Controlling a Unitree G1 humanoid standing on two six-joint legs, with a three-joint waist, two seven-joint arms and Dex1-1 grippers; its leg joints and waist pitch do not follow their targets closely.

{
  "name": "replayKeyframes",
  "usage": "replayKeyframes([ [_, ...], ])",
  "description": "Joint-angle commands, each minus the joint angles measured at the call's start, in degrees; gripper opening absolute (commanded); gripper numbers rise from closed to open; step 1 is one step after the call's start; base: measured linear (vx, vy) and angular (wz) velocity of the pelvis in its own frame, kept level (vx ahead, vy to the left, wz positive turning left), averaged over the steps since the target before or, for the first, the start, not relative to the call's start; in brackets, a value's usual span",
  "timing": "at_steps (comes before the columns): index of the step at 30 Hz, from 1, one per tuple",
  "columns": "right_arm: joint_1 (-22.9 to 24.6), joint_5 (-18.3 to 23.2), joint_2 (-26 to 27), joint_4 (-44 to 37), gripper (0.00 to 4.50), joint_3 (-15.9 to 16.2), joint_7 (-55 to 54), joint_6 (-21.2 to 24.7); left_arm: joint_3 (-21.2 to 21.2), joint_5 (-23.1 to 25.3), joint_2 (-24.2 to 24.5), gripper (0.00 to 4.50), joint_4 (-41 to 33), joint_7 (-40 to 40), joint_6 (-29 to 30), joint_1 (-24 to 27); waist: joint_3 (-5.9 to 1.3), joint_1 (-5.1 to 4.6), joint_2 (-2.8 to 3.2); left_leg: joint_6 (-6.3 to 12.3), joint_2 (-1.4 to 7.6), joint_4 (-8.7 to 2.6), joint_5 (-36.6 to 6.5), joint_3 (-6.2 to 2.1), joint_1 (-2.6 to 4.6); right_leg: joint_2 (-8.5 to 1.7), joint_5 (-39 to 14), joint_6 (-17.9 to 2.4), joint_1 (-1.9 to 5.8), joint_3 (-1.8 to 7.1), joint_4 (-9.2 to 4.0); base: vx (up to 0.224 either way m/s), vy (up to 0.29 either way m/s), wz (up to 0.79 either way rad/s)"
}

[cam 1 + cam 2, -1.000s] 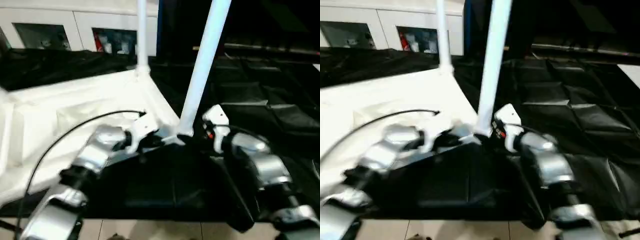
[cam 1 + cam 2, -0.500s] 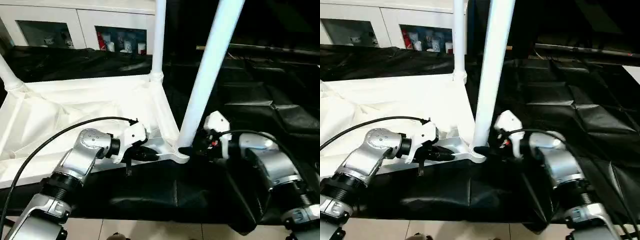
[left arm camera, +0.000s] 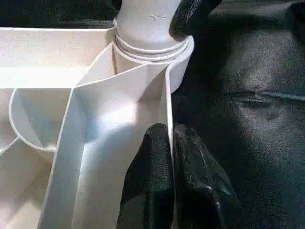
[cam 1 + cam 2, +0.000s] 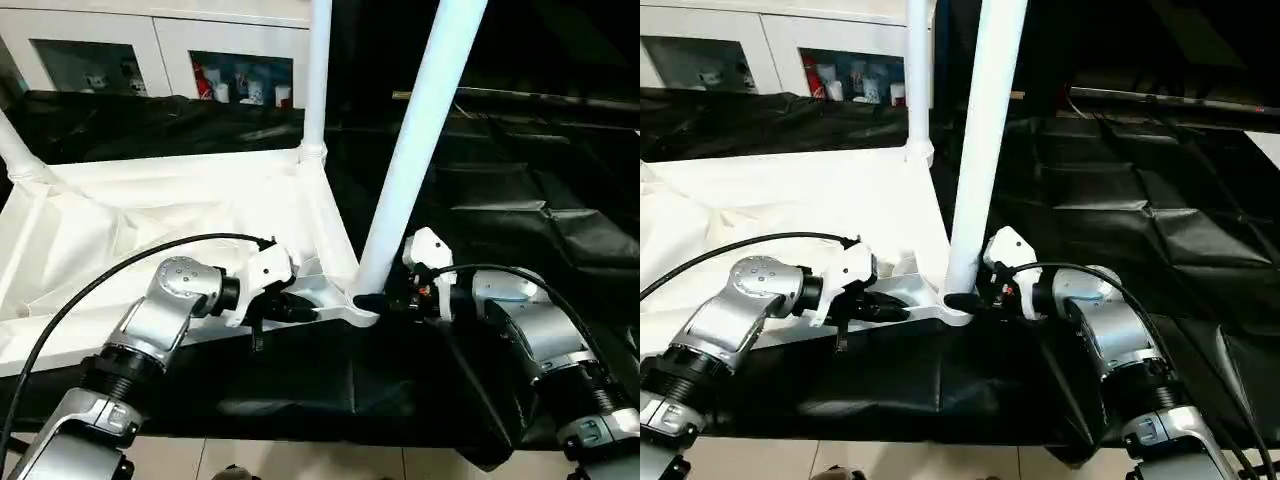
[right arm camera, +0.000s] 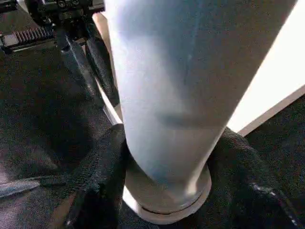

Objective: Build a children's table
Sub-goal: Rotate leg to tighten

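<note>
The children's table lies upside down on black cloth, its white ribbed top [image 4: 150, 220] facing up. Three white legs stand in corner sockets: the near leg [image 4: 420, 150], a far leg [image 4: 318, 70] and a leg at the far left [image 4: 15, 150]. My left gripper [image 3: 169, 143] is shut on the top's thin rim wall just beside the near corner socket [image 3: 147, 52]. At the foot of the near leg [image 5: 181, 86], my right gripper [image 4: 375, 300] hugs the tube, one finger [image 5: 100, 176] pressing each side.
A white cabinet [image 4: 150, 50] with glass-fronted shelves runs along the back. Creased black cloth [image 4: 520, 200] covers the surface to the right. A black cable [image 4: 120, 270] arcs over my left forearm. Light floor tiles [image 4: 300, 460] show at the front edge.
The camera has tilted and steadied. My right gripper has moved in and narrowed around the near leg's foot. The left gripper has kept its pinch on the rim.
</note>
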Motion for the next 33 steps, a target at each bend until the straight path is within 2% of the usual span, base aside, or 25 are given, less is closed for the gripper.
replayKeyframes([
  [1,0.3,-0.4,0.1,0.7,2.1,-0.2,-0.6,0.3,-0.7,-3.0,-1.0,0.0,-0.8,-2.3,-0.2,1.3,-3.1,0.09,-0.81,3.86,2.19,-2.92,-9.9,-0.9,0.32,-3.91,-12.6,-10.8,2.64,2.89,-4.36,0.0,0.0,0.0],
  [2,0.3,-0.4,0.1,0.7,2.08,-0.2,-0.6,0.3,-0.7,-3.0,-1.0,0.0,-0.8,-2.3,-0.2,1.3,-3.07,0.07,-0.82,3.86,2.19,-2.92,-10.0,-0.9,0.32,-3.89,-12.7,-10.8,2.61,2.88,-4.37,0.0,0.0,0.0],
  [3,0.2,-0.2,1.7,2.5,2.07,-2.2,-4.5,0.5,-0.3,-1.1,-2.0,0.0,1.3,1.8,-0.8,0.4,-3.05,0.03,-0.73,3.75,2.19,-2.94,-10.1,-0.88,0.33,-3.9,-12.9,-10.8,2.56,2.9,-4.41,0.0,0.0,0.0],
  [4,0.2,-0.2,1.7,2.5,2.06,-2.2,-4.5,0.5,-0.3,-1.1,-2.0,0.0,1.3,1.8,-0.8,0.4,-2.99,-0.04,-0.77,3.66,2.15,-2.95,-10.3,-0.86,0.3,-3.89,-13.3,-10.8,2.48,2.92,-4.49,0.0,0.0,0.0],
  [5,0.1,-0.2,2.3,3.3,2.05,-2.9,-6.1,0.5,-0.2,-0.3,-2.3,0.0,2.2,3.5,-1.1,0.0,-2.92,-0.02,-0.76,3.17,2.08,-3.04,-11.2,-0.95,0.37,-3.93,-15.3,-10.3,2.47,2.84,-4.72,0.0,0.0,0.0],
  [6,-0.3,-1.0,4.5,6.0,2.05,-4.8,-13.1,0.9,0.5,1.6,-4.4,0.0,5.8,9.5,-0.9,-2.0,-3.0,-0.05,-0.67,2.61,2.17,-3.09,-12.0,-1.03,0.48,-4.04,-16.9,-9.9,2.46,2.86,-4.84,0.0,0.0,0.0],
  [8,-0.3,-1.0,4.5,6.0,2.04,-4.8,-13.1,0.9,0.5,1.6,-4.4,0.0,5.8,9.5,-0.9,-2.0,-2.71,-0.28,-0.65,1.79,2.09,-3.27,-13.5,-1.05,0.64,-3.91,-19.5,-9.3,2.12,2.85,-5.25,0.0,0.0,0.0],
  [9,-0.4,-1.4,6.5,7.3,2.04,-5.9,-18.2,1.9,1.2,2.5,-6.2,0.0,8.3,13.8,-0.3,-3.7,-2.87,-0.22,-0.75,1.27,2.15,-3.26,-13.9,-1.15,0.58,-4.12,-20.8,-8.5,2.28,2.89,-5.32,0.0,0.0,0.0],
  [13,0.4,-1.2,13.7,7.1,2.04,-8.6,-31.4,5.1,1.4,4.5,-11.8,0.0,12.9,23.6,1.8,-7.1,-3.02,-0.25,-0.67,0.51,2.06,-3.34,-13.8,-1.27,0.67,-4.14,-20.3,-8.0,2.13,2.99,-5.29,0.0,0.0,0.0],
  [17,0.4,-2.1,18.1,8.0,2.03,-9.9,-39.7,5.6,1.2,5.9,-15.5,0.0,16.0,29.6,1.6,-9.0,-3.19,-0.16,-0.69,1.05,1.92,-3.25,-12.5,-1.17,0.55,-4.09,-17.3,-8.0,2.26,3.0,-5.2,0.0,0.0,0.0],
  [20,0.0,-2.6,20.3,8.8,2.03,-9.8,-43.1,4.9,0.3,6.8,-17.2,0.0,17.2,30.7,0.6,-9.7,-3.14,-0.11,-0.61,1.25,1.84,-3.28,-12.6,-1.14,0.53,-4.1,-17.1,-7.9,2.21,2.99,-5.28,0.0,0.0,0.0],
  [24,-0.4,-3.1,21.1,7.9,2.03,-10.2,-43.8,3.8,-0.8,8.2,-16.8,0.0,18.6,29.9,-2.7,-10.2,-2.96,-0.18,-0.39,0.97,1.88,-3.54,-15.2,-1.31,0.55,-4.13,-20.5,-6.7,2.11,2.97,-5.77,0.0,0.0,0.0],
  [26,-0.3,-3.0,20.9,7.5,2.58,-10.4,-43.5,3.6,-1.0,8.3,-16.5,0.0,18.6,29.2,-3.4,-10.0,-2.94,-0.09,-0.47,1.03,1.94,-3.59,-15.5,-1.36,0.57,-4.2,-20.9,-6.3,2.07,3.02,-5.78,0.0,0.0,0.0],
  [27,0.1,-1.1,20.2,5.7,2.74,-11.3,-41.4,2.9,-1.1,8.5,-15.5,0.0,19.0,28.0,-5.2,-9.8,-3.0,-0.09,-0.64,1.19,1.98,-3.58,-15.4,-1.34,0.55,-4.24,-20.6,-6.4,2.1,3.02,-5.74,0.0,0.0,0.0],
  [29,0.4,-0.3,19.1,4.2,2.81,-11.3,-39.3,2.7,-0.9,8.2,-14.9,0.0,18.9,26.9,-6.3,-9.4,-2.97,0.0,-0.66,1.68,1.98,-3.58,-15.2,-1.33,0.47,-4.24,-20.2,-6.2,2.18,3.04,-5.72,0.0,0.0,0.0],
  [31,0.7,-0.1,17.5,2.1,3.07,-11.1,-37.1,3.0,-0.4,7.5,-14.7,0.0,18.3,25.9,-8.5,-8.8,-3.03,0.09,-0.77,2.1,1.98,-3.49,-14.0,-1.32,0.26,-4.22,-18.7,-6.3,2.37,3.04,-5.55,0.0,0.0,0.0],
  [33,0.8,0.1,17.0,1.4,3.25,-11.1,-36.4,3.3,-0.2,7.3,-14.7,0.0,18.3,25.7,-9.0,-8.7,-3.14,0.1,-0.75,2.45,1.99,-3.37,-12.7,-1.2,0.25,-4.17,-16.7,-7.1,2.36,3.01,-5.32,0.0,0.0,0.0],
])
